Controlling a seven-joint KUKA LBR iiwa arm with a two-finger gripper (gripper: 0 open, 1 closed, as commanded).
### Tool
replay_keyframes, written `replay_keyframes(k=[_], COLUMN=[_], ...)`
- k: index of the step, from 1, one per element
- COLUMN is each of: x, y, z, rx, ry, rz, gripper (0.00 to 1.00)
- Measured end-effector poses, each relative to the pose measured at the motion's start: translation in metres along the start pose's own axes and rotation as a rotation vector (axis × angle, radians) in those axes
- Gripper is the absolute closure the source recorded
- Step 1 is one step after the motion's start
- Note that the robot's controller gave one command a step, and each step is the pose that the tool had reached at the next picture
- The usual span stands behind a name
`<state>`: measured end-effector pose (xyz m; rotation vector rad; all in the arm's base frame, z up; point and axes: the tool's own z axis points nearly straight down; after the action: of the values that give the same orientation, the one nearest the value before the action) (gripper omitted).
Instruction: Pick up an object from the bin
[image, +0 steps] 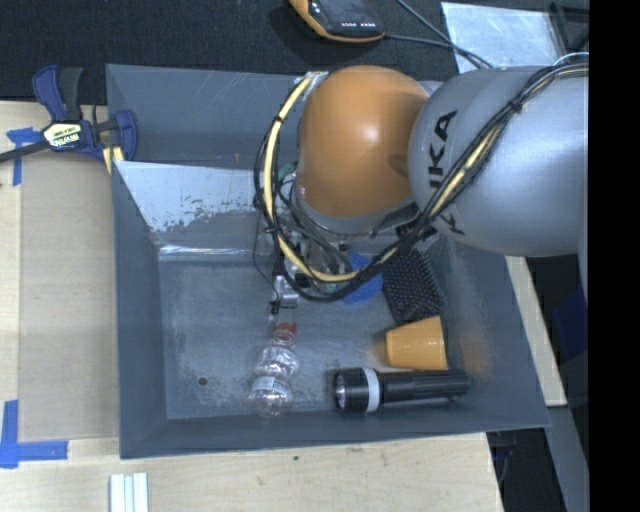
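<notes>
My gripper (284, 296) reaches down from under the arm's orange cover at the middle of the bin. Its tip is just above the red cap end of a clear crumpled plastic bottle (273, 377), which lies on the bin floor pointing towards the front edge. A blue object (367, 287) lies just to the right of the gripper, partly hidden by cables. Nothing can be seen held in the gripper.
A black flashlight (400, 389) lies along the front right of the bin. An orange cup (415, 344) lies on its side behind it. A black bristly brush-like object (412, 284) sits further back on the right. The arm covers the bin's back right.
</notes>
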<state>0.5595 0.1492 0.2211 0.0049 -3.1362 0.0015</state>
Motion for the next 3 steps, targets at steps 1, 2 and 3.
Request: replay_keyframes(k=[1, 2, 3], x=[-0.002, 0.021, 0.05], y=[-0.001, -0.024, -0.042], z=[-0.005, 0.076, 0.061], rx=[-0.002, -0.001, 0.0], ry=[-0.009, -0.007, -0.01], rz=[0.004, -0.276, -0.431], gripper=[0.0, 0.0, 0.0])
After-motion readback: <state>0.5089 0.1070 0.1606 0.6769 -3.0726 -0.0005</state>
